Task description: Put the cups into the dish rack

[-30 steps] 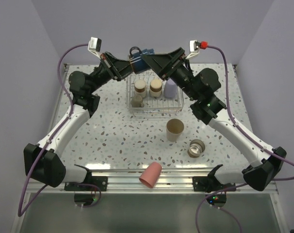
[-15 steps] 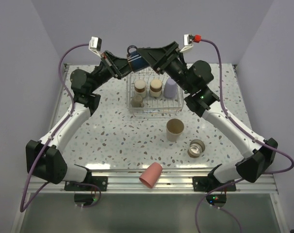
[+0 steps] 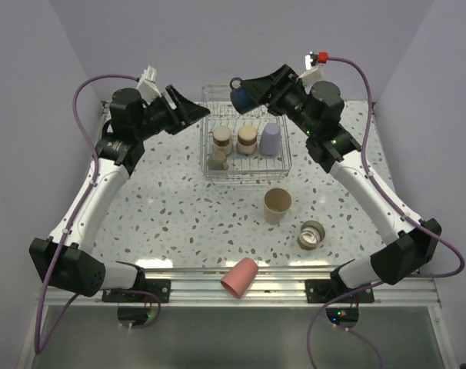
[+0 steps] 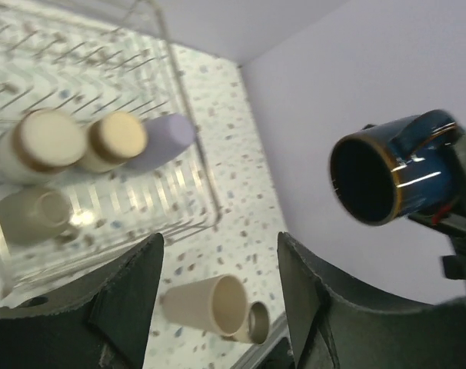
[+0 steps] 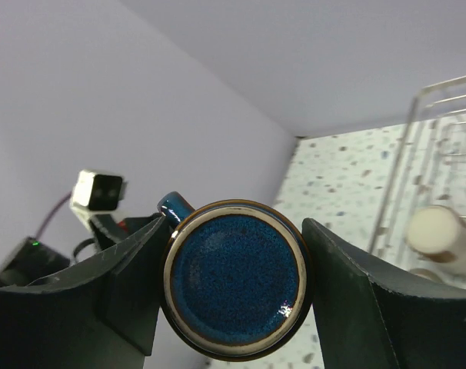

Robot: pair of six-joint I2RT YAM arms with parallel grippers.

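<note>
We see our right end effector [image 3: 252, 91] clamped on the dark mug [image 5: 234, 278], in the air with the rack [image 3: 248, 175] just below. Our left end effector [image 4: 221, 292], left of it, stands apart and empty. Four cups [image 3: 247, 139], the lavender cup [image 3: 271, 140] included, sit racked; a tan cup [image 3: 277, 205], a metal cup [image 3: 311, 234] and a pink cup [image 3: 239, 277] wait on the table [image 3: 179, 215], well in front of both.

Plain pale-lavender walls [image 3: 241, 46] enclose a white speckled terrazzo tabletop [image 3: 179, 215], edged by a silver aluminium rail [image 3: 194, 270].
</note>
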